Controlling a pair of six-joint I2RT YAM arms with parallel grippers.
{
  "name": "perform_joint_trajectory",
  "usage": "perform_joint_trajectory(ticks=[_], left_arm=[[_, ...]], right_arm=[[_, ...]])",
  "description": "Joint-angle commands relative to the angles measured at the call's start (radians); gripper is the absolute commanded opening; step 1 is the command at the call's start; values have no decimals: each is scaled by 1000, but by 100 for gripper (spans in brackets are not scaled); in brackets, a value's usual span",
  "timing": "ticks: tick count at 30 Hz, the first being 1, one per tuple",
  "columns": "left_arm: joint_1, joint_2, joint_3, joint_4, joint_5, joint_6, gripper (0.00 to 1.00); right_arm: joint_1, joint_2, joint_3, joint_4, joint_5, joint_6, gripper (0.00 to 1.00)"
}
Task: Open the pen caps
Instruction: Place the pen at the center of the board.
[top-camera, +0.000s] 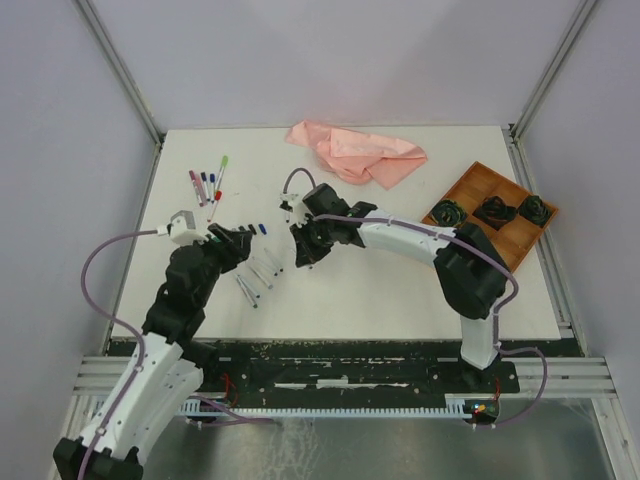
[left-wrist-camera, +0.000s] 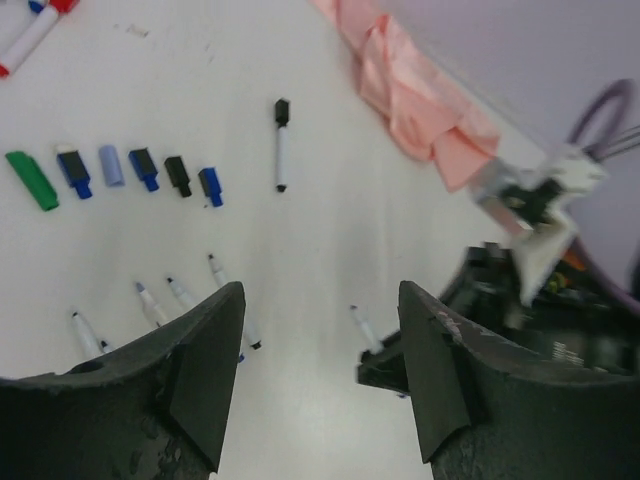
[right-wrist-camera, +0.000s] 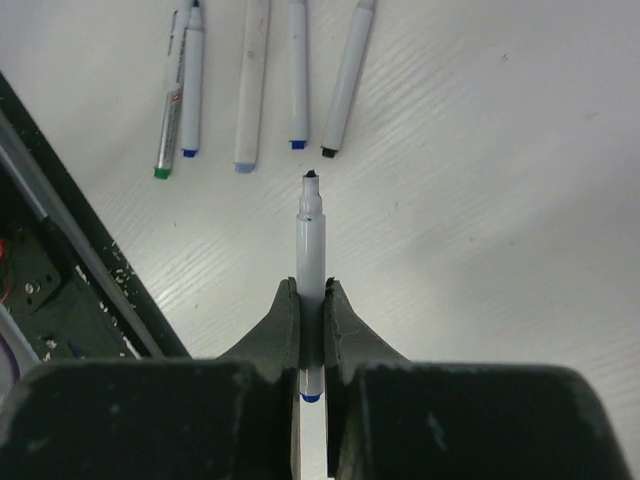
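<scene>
Right gripper (right-wrist-camera: 312, 300) clamps a bare pen (right-wrist-camera: 311, 240), tip toward 12 o'clock; left gripper (left-wrist-camera: 320, 310) gapes empty. Six loose caps (left-wrist-camera: 143, 168) lie in a row at its 10 o'clock. Several capped pens (top-camera: 207, 185) are left at the table's (top-camera: 400, 290) 11 o'clock.

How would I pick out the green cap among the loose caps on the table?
In the left wrist view, a short row of loose plastic pen caps lies on the white tabletop beyond the open left gripper. The green plastic cap sits at that row's left end. It is the only green one; the others are blue, pale lilac or black.
</scene>
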Motion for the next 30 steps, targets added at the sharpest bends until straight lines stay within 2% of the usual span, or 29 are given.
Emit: perform_joint_trajectory(ticks=[1, 6, 12, 23, 30], left_arm=[[-2, -184, -22, 53, 22, 38, 71], [-1, -329, -31, -16, -27, 59, 74], [-2, -391, -47, -55, -40, 63, 74], [-1, -428, -58, -56, -59, 63, 74], [-2, -428, -60, -50, -57, 63, 74]], right_arm=[[22, 124, 167, -50, 132, 49, 9], [47, 260, 323, -79, 152, 94, 12], [55, 377, 463, -140, 223, 128, 14], [67, 440, 507, -169, 264, 133, 21], [67, 455, 516, -181, 282, 134, 28]])
